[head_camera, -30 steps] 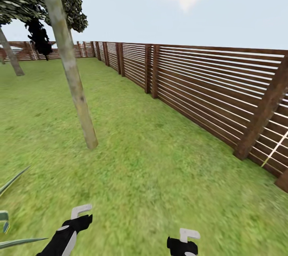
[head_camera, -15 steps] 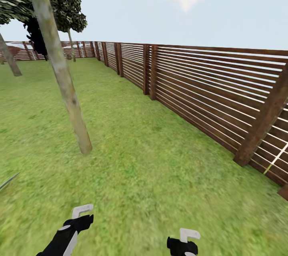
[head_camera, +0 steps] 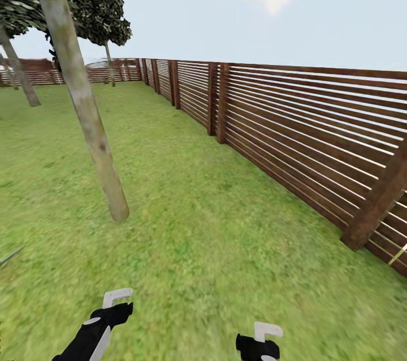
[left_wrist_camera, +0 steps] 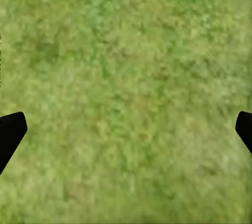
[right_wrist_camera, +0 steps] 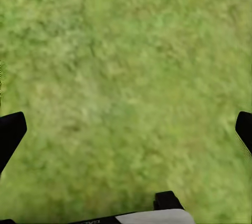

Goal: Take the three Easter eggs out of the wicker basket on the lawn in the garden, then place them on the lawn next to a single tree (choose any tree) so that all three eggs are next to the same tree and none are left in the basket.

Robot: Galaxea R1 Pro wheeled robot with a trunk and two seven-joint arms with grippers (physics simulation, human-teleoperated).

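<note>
Your left gripper (head_camera: 116,296) sits low at the near edge of the head view, over bare lawn (head_camera: 215,236); its fingers (left_wrist_camera: 10,132) stand wide apart at the two sides of the left wrist view, with nothing but grass between them. Your right gripper (head_camera: 265,331) is level with it and a little nearer to you, also over grass; its fingers (right_wrist_camera: 10,132) are spread just as wide, and they hold nothing.

The tree (head_camera: 85,118) rises ahead of your left gripper and slightly to its left, well apart from it; the pale trunk leans a little and meets the lawn ahead of that gripper. From your right gripper the trunk lies further off, ahead and to the left. A second trunk (head_camera: 20,73) stands much farther away, beyond the first and left of it; a third, thin one (head_camera: 109,64) is near the far fence.

The fence (head_camera: 294,124) runs along the right side of the garden, ahead and to the right of your right gripper, well apart from it, and turns along the far end of the lawn; between the grippers and the fence there is open grass.
</note>
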